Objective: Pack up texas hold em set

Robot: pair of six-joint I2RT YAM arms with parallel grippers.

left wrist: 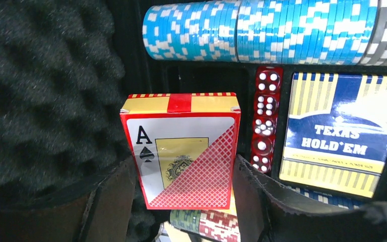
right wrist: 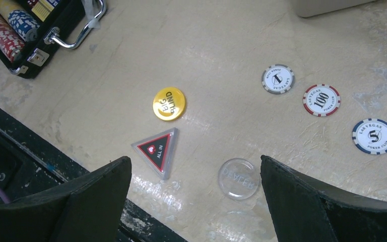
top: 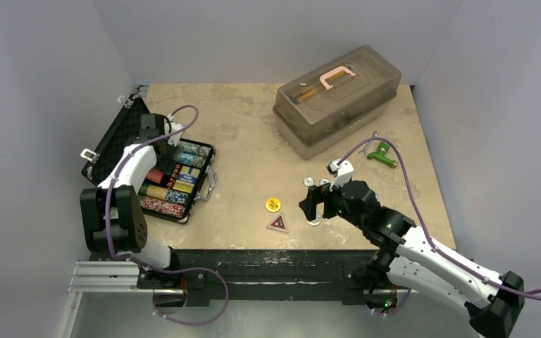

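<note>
Box of red cardboard (left wrist: pixel 181 151) with an ace on its face, pinched upright in left gripper (left wrist: pixel 181 194) over open flat black foam-lined briefcase (top: pixel 115 136). Right gripper (right wrist: pixel 194 166) spread wide above clear round dealer disc (right wrist: pixel 238 179) on beige table (right wrist: pixel 206 45), near triangular token (right wrist: pixel 157 149).

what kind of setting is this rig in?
Probably a lab robot cell: plain grey walls box in one table, with left arm and right arm bolted at its edge; poker case and tub look staged.
</note>
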